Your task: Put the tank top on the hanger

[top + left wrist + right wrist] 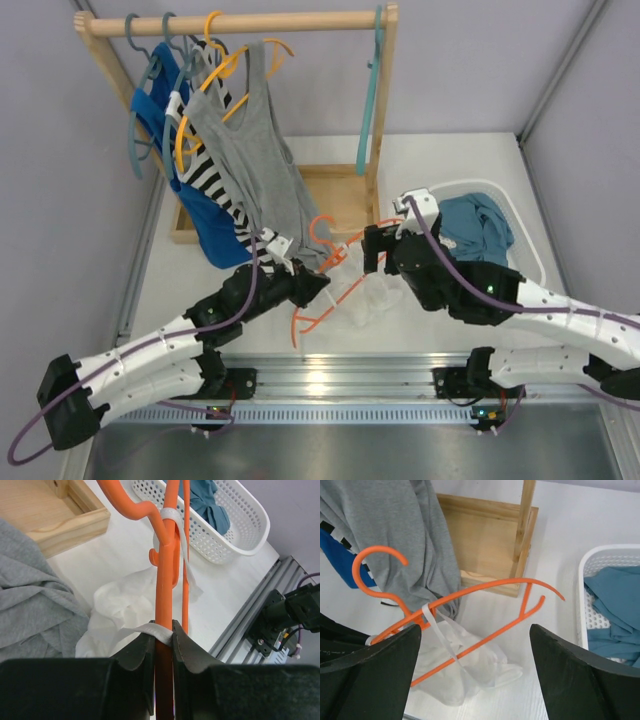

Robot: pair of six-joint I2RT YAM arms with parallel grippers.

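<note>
The orange hanger [345, 288] is held above the table near its hook end by my left gripper [164, 632], which is shut on its arm. The white tank top [470, 672] lies crumpled on the table under the hanger. One narrow strap [427, 614] loops over the hanger by the hook's neck, and another strap [145, 628] lies across the arm at my left fingertips. My right gripper [475, 650] is wide open and empty, just above and in front of the hanger's free arm. The top also shows in the top view [368, 300].
A wooden rack [240, 22] at the back carries a grey tank top [255, 160], a blue garment, striped clothing and teal and yellow hangers. Its wooden base [485, 540] is just behind the hanger. A white basket [500, 185] with a teal garment [478, 228] stands at the right.
</note>
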